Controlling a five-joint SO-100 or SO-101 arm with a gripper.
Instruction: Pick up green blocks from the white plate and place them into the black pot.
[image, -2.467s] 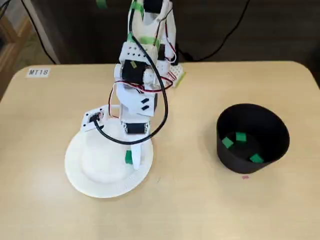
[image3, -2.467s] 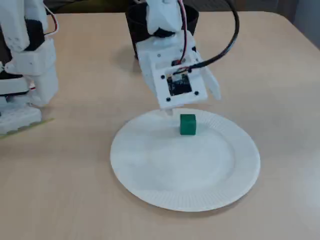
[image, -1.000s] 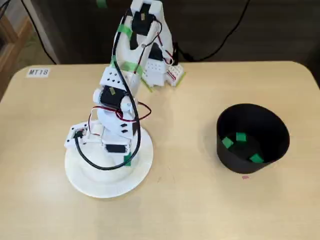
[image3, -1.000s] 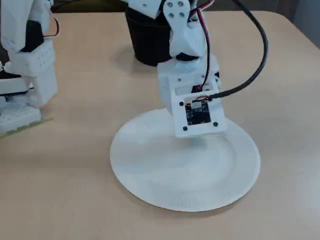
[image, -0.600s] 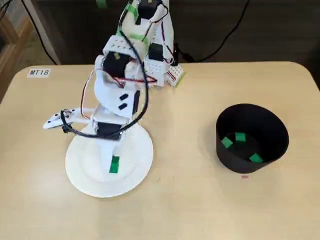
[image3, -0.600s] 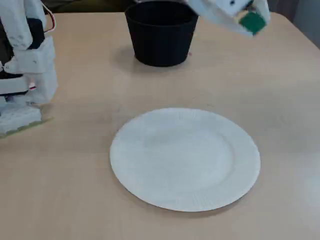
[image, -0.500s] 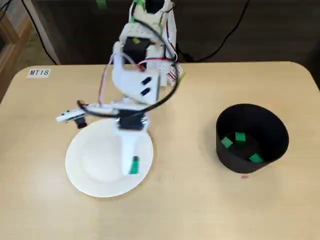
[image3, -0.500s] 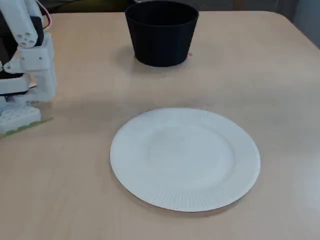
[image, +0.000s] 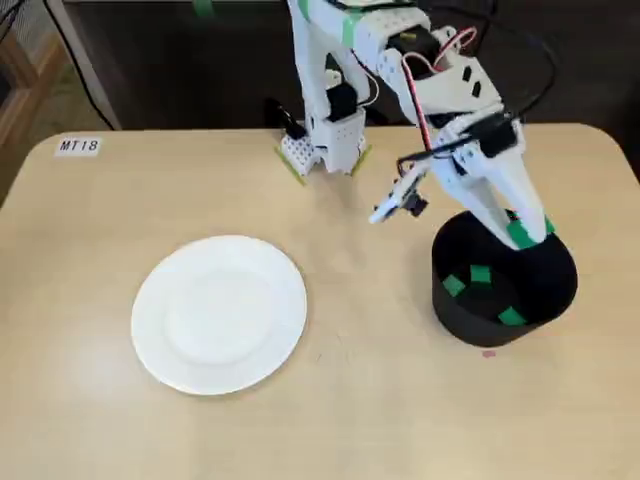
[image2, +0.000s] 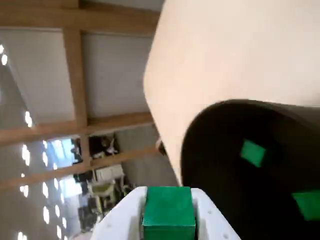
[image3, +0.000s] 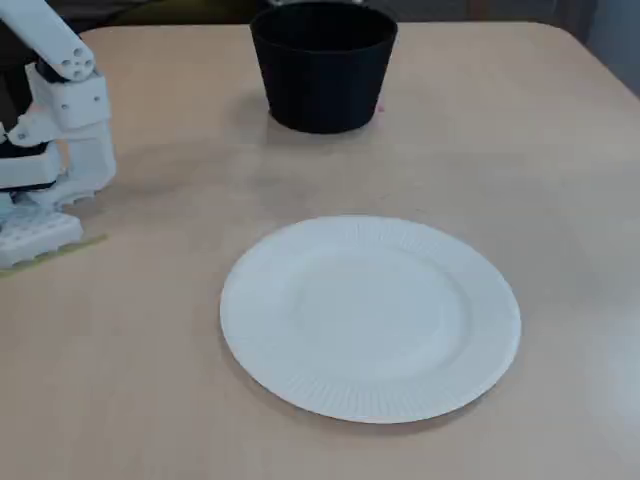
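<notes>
In a fixed view my gripper (image: 524, 232) hangs over the black pot (image: 549, 291), shut on a green block (image: 521, 234). The wrist view shows that green block (image2: 168, 213) pinched between the white fingers (image2: 210, 220), with the black pot (image2: 210, 165) just beyond. Three green blocks lie on the pot's floor (image: 481, 273); two of them show in the wrist view (image2: 252, 152). The white plate (image: 219, 312) sits bare at the table's left, and in another fixed view the white plate (image3: 370, 315) also holds nothing. There the black pot (image3: 322, 65) stands at the far edge and the gripper is out of frame.
The arm's base (image: 325, 145) stands at the table's back edge, with its base (image3: 45, 150) at the left in another fixed view. A label reading MT18 (image: 77, 145) is stuck at the back left corner. A small pink mark (image: 489, 353) lies in front of the pot.
The gripper closed on the last green block on the plate, lifted it and swung right across the table to above the pot. The plate now holds nothing.
</notes>
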